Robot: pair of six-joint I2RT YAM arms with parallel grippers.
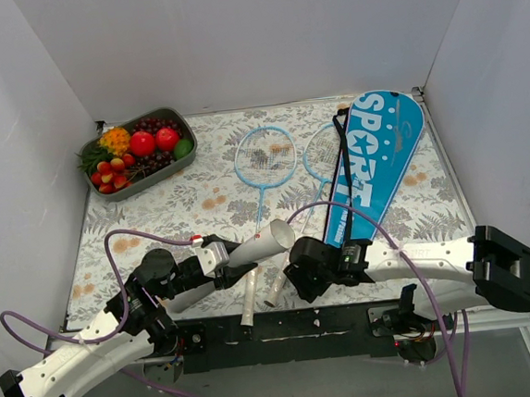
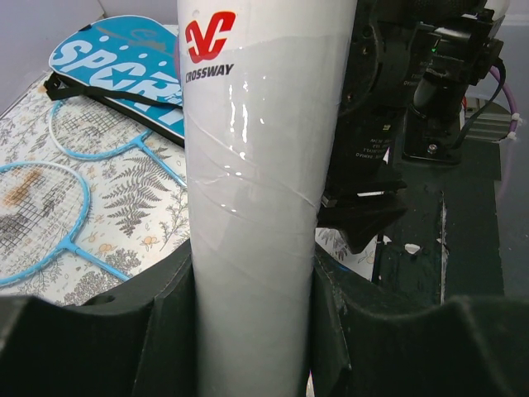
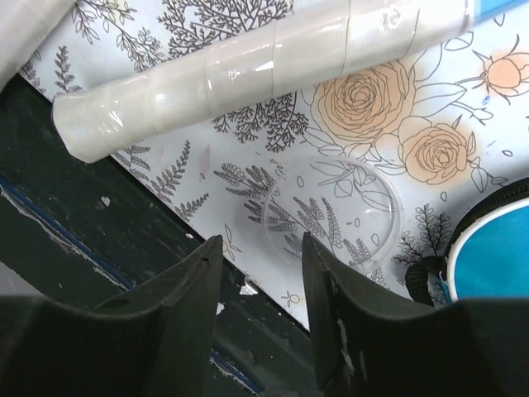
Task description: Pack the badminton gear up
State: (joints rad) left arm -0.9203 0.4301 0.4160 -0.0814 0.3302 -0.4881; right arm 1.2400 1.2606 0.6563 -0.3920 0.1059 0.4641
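Left hand (image 1: 219, 261): pinching the white shuttlecock tube (image 1: 261, 243), its long axis tilted toward the right arm.
Right hand (image 3: 260, 273): spread, empty, low over the counter (image 1: 200, 199).
Clear lid (image 3: 331, 217): flat, just beyond the right fingertips.
Rackets (image 1: 266, 157), bag (image 1: 373, 161): farther back, handles pointing near.
Room: floral cloth, white walls close around.

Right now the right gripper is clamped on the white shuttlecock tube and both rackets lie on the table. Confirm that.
Wrong arm. The left gripper is clamped on the white shuttlecock tube, as the left wrist view shows; the right gripper holds nothing. Both rackets do lie on the table.
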